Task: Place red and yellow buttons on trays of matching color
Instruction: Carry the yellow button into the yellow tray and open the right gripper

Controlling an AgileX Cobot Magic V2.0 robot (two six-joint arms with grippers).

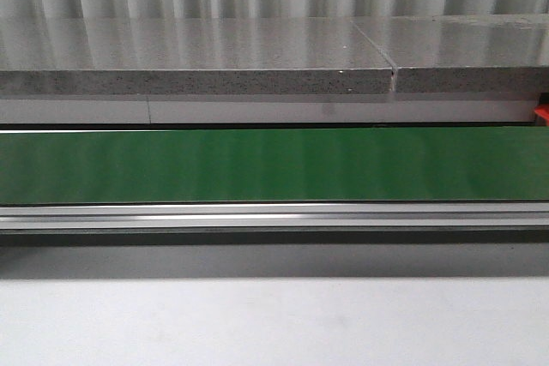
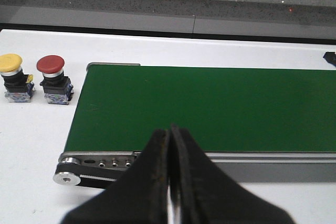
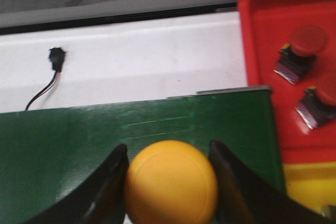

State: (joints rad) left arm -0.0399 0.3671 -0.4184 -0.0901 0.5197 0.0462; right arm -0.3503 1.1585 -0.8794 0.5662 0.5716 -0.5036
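Note:
In the right wrist view my right gripper is shut on a yellow button, held over the end of the green belt. Beside that end lies the red tray with two red buttons in it, and a corner of the yellow tray shows past it. In the left wrist view my left gripper is shut and empty above the belt's near rail. A yellow button and a red button stand upright on the white table beyond the belt's other end.
The green conveyor belt runs across the front view with an aluminium rail along its near side and a grey stone ledge behind. A black connector with a cable lies on the white table. No arm shows in the front view.

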